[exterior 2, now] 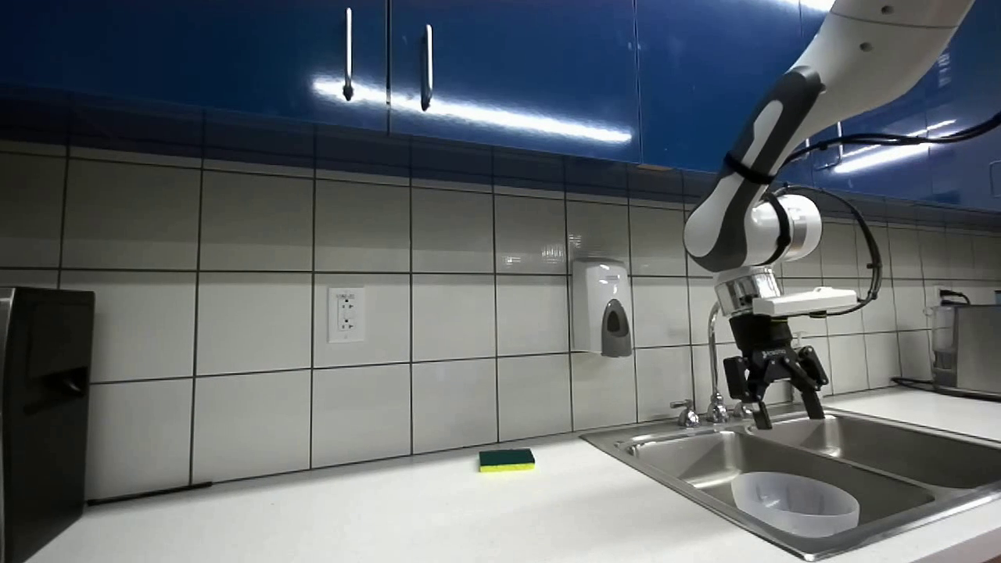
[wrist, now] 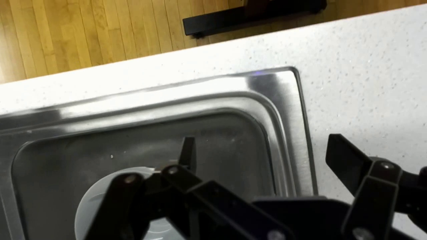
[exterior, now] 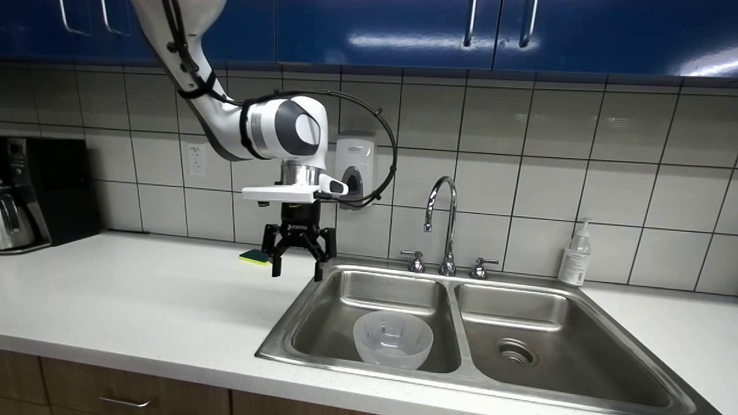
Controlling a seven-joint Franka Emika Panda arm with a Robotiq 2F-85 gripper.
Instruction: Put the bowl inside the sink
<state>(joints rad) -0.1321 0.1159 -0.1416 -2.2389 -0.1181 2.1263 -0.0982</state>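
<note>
Hanging over the left edge of the sink (exterior: pixel 287 331), the gripper (exterior: pixel 297 273) points down, jaws spread wide, a clear gap between the tips! And the bowl (exterior: pixel 393 346)? It's in: sitting mouth up in the left basin (exterior: pixel 328 323), toward the near side, well below the jaws and apart from them. Both exterior views show it there. Over to the wrist view: one jaw covers part of the bowl, while the opposite jaw shows against the white counter (wrist: pixel 377 83). Next door, the right basin (exterior: pixel 571 351) shows its round drain (exterior: pixel 517 351). At the far side, the faucet (exterior: pixel 451 227) curves up between two handles (exterior: pixel 416 264), all chrome and shine. A bottle (exterior: pixel 575 264) stands by the far right corner of the sink. Look left: a sponge (exterior: pixel 255 257), dark green over yellow, lies on the counter near the tiles (exterior: pixel 490 187), the dispenser (exterior: pixel 355 157) hangs on them further right, and a coffee maker (exterior: pixel 63 190) sits at the left end, partly cut off.
</note>
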